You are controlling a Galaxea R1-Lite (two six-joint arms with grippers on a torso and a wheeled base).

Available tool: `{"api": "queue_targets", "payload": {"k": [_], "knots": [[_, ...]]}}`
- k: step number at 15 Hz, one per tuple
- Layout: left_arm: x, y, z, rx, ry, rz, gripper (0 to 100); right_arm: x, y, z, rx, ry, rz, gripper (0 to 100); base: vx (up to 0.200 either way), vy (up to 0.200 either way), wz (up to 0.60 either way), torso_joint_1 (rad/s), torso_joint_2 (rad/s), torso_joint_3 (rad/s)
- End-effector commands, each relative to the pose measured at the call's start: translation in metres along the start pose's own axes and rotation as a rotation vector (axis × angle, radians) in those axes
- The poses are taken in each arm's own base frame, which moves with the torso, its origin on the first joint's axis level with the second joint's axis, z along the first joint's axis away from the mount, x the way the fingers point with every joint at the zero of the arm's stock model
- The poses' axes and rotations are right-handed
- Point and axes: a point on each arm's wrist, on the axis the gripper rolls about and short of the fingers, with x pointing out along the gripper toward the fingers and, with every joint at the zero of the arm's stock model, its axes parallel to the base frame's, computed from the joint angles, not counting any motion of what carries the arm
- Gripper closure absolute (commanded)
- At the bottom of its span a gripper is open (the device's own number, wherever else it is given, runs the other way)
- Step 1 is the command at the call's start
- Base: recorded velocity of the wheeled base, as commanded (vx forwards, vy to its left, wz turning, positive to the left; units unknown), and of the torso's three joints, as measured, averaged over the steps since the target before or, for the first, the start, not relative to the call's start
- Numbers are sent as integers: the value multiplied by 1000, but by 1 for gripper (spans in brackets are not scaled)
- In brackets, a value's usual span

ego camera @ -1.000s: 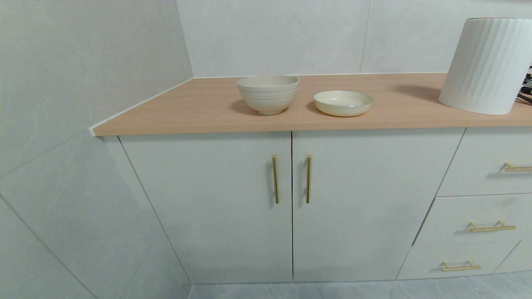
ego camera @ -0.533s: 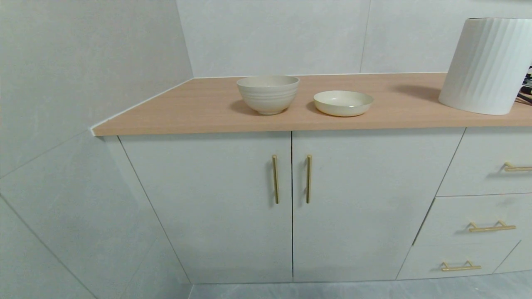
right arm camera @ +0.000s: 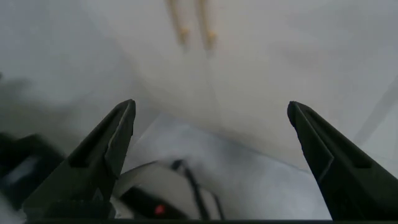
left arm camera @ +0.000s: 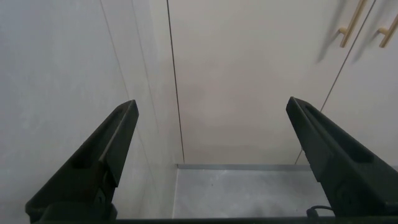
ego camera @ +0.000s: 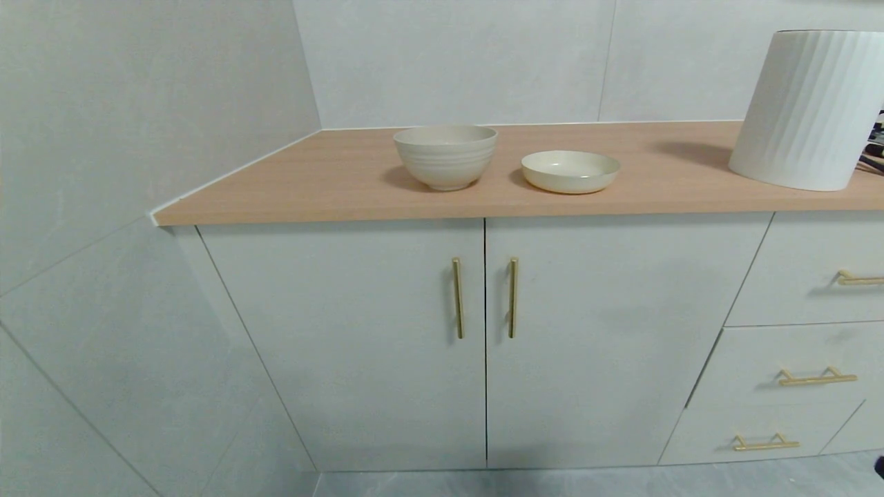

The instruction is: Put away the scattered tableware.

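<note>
Wooden table (ego camera: pixel 331 186) carries a ribbed beige bowl (ego camera: pixel 445 155) and, near it on the right, a shallow cream dish (ego camera: pixel 570 170); both stand upright and do not touch. Cabinet doors (ego camera: pixel 359 331) below are closed. Left hand (left arm camera: pixel 210 109) and right hand (right arm camera: pixel 210 107) sit low before the cabinet, fingers spread wide, holding nothing.

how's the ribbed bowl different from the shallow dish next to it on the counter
The ribbed bowl stands taller and deeper than the shallow dish. The bowl has ringed grooves outside; the dish is smooth. The bowl is greyish beige, the dish creamier. Both sit upright, apart, on the countertop.
</note>
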Motion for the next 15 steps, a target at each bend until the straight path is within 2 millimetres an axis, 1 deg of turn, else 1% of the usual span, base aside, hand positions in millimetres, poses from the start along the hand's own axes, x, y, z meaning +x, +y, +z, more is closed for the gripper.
{"api": "queue_targets", "payload": {"k": [1,3,4,5,6,7,8,10,11,13,15], "knots": [[0,0,0,-1,0,0,0,80,-9,32,19,183,174,0,0,0,0,0,0,0],[0,0,0,1,0,0,0,125,-5,38,8,239,218,0,0,0,0,0,0,0],[0,0,0,-1,0,0,0,142,0,42,-1,254,247,0,0,0,0,0,0,0],[0,0,0,1,0,0,0,157,2,51,-7,244,261,0,0,0,0,0,0,0],[0,0,0,-1,0,0,0,173,1,59,2,244,262,0,0,0,0,0,0,0],[0,0,0,-1,0,0,0,185,-1,63,23,248,261,0,0,0,0,0,0,0],[0,0,0,-1,0,0,0,205,-2,65,48,264,263,0,0,0,0,0,0,0],[0,0,0,-1,0,0,0,235,-5,60,59,290,268,0,0,0,0,0,0,0],[0,0,0,-1,0,0,0,244,-5,55,61,297,269,0,0,0,0,0,0,0],[0,0,0,-1,0,0,0,266,-11,39,64,298,258,0,0,0,0,0,0,0],[0,0,0,-1,0,0,0,271,-11,33,62,300,248,0,0,0,0,0,0,0]]}}
